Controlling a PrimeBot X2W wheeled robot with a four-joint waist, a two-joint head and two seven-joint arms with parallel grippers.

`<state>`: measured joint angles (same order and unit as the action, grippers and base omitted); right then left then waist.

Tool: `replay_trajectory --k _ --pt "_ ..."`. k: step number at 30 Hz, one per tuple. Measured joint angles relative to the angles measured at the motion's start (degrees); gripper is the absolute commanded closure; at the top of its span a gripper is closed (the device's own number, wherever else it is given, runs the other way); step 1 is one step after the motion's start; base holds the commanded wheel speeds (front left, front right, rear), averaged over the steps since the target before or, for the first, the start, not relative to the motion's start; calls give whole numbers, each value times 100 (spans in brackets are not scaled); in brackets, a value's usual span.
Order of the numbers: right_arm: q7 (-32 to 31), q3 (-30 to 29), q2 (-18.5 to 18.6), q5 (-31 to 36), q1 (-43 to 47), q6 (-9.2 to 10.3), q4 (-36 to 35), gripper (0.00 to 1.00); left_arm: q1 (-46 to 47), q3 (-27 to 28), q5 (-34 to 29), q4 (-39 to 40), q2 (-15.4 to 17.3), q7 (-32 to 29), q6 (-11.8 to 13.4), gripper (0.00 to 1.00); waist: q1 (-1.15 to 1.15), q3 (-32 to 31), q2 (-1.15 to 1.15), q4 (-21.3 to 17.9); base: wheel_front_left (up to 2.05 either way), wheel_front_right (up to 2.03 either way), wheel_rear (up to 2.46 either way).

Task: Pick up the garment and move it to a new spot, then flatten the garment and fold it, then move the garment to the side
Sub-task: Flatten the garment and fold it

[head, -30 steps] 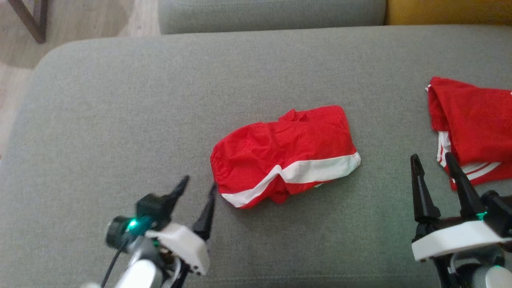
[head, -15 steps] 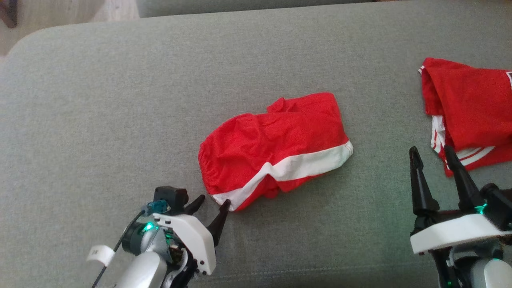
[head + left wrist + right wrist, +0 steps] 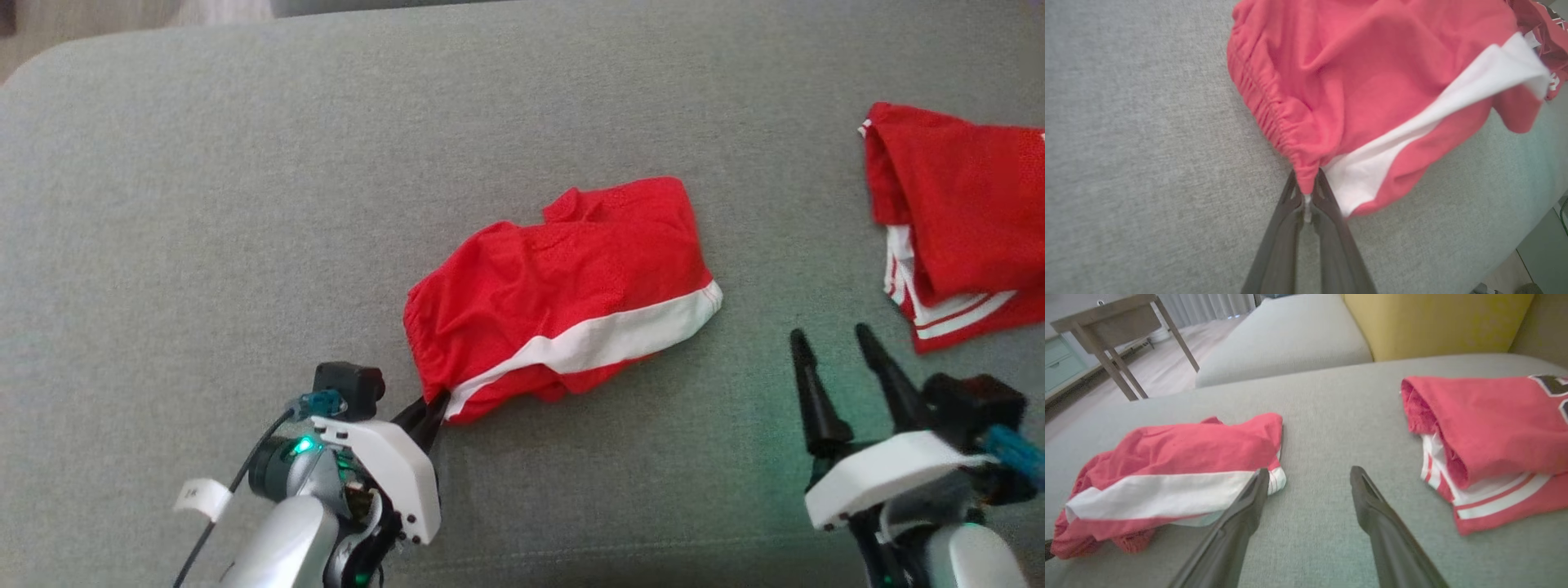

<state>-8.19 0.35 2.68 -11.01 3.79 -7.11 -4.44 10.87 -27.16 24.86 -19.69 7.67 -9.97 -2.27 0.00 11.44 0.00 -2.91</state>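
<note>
Left gripper (image 3: 435,403) clamped on waistband corner of shorts (image 3: 563,286), middle of cushion (image 3: 204,204), nearer front edge. Right gripper (image 3: 829,332) spread, empty. I'd lift slowly, straight up (pinch looks thin, maybe one layer), then carry away from shirt (image 3: 955,212) at right edge.

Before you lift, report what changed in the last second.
The left pincer, open beside the shorts earlier, has shut on their near waistband corner. The head camera also shifted. The shorts lie where they were, the right pincer stays open and empty, and the folded jersey is untouched.
</note>
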Motion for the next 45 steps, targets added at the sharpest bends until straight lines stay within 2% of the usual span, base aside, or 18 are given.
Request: replay_trajectory --k 15,23,25,26,29,30,31,38,45 --pt "-342 838 634 -372 -1474 0 1904 0 466 -182 -116 87 -35 211 -3 100 0 486 0 377 0 0 0" --pt "-330 1110 733 -514 -1697 0 2235 0 506 -187 -118 75 -37 313 7 100 0 596 0 411 0 0 0" --pt "-287 1187 766 -530 -1798 0 2297 3 528 -190 -118 65 -36 350 8 100 0 614 0 407 0 0 0" --pt "-285 1226 782 -564 -1835 0 2332 6 541 -191 -118 57 -36 350 8 100 0 620 0 406 0 0 0" --pt "-286 1361 859 -621 -1908 0 2408 40 587 -199 -118 42 -36 353 8 100 0 633 0 416 0 0 0" --pt "-289 1411 882 -645 -1934 0 2442 65 589 -200 -118 35 -36 357 8 100 0 635 0 417 0 0 0" --pt "-291 1441 893 -672 -1967 0 2476 100 589 -203 -118 24 -36 361 9 100 0 636 0 421 0 0 0" --pt "-118 1413 894 -816 -1908 0 2470 100 587 -219 -170 32 -10 609 62 100 0 548 0 456 0 0 0" --pt "123 969 962 -846 -1400 0 1540 100 569 -118 -261 753 218 810 253 100 0 328 0 408 0 0 0"
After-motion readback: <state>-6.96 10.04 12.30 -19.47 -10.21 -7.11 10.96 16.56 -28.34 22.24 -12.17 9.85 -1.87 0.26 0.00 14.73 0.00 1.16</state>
